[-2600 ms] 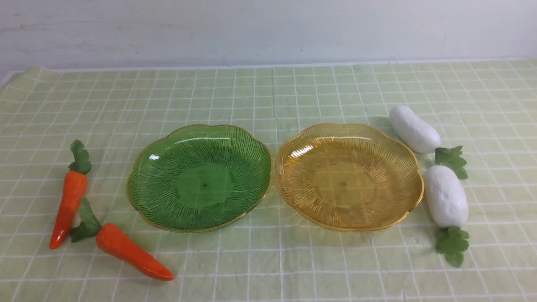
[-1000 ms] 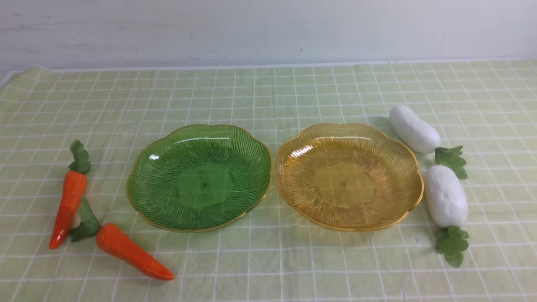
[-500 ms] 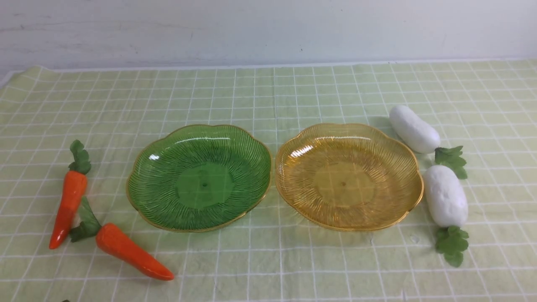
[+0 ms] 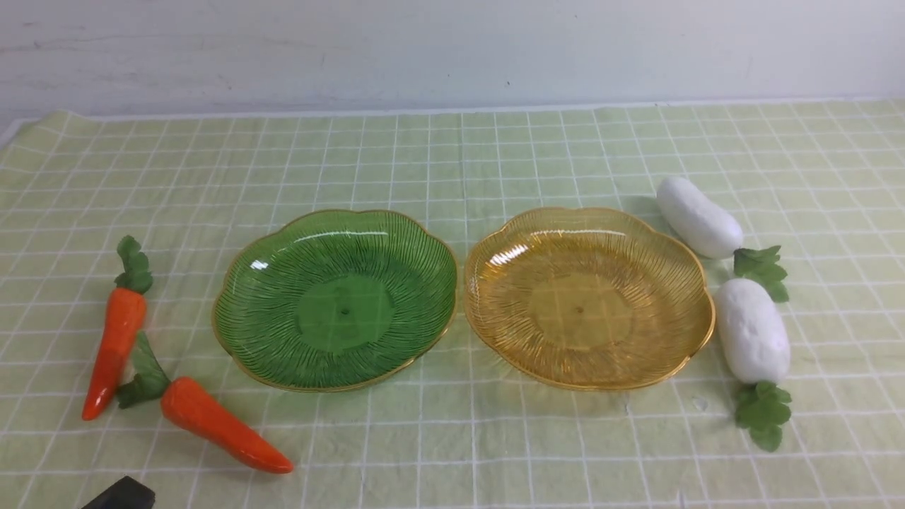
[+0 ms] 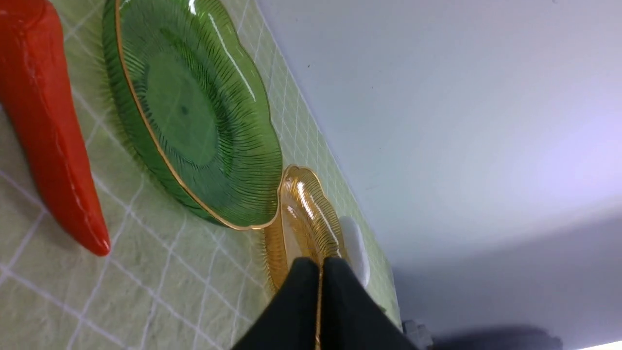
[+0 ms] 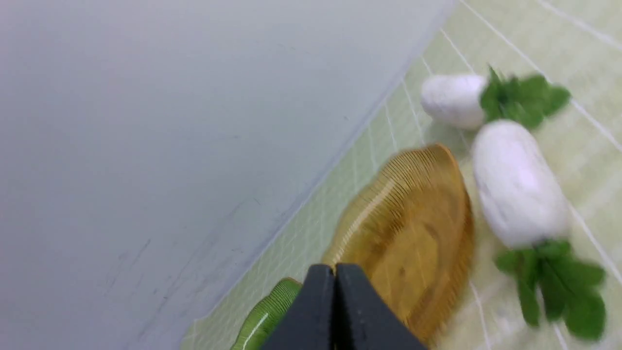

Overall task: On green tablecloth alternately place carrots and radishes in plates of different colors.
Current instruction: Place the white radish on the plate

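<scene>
My left gripper [image 5: 319, 273] and right gripper [image 6: 334, 278] are clenched and empty. The carrots [image 4: 113, 346] lie left of the green plate [image 4: 336, 300], the radishes [image 4: 698, 217] right of the amber plate [image 4: 587, 297]. The glossy near carrot [image 4: 219, 426] could squirt from my jaws. The near radish [image 4: 751, 330], seemingly touching that plate's rim, might drag it. Only the front view shows both carrots.

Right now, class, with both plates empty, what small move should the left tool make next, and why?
Probably open the left tool and move over the nearer carrot: its jaws are shut and empty, that carrot lies closest, and the green plate beside it holds nothing.
</scene>
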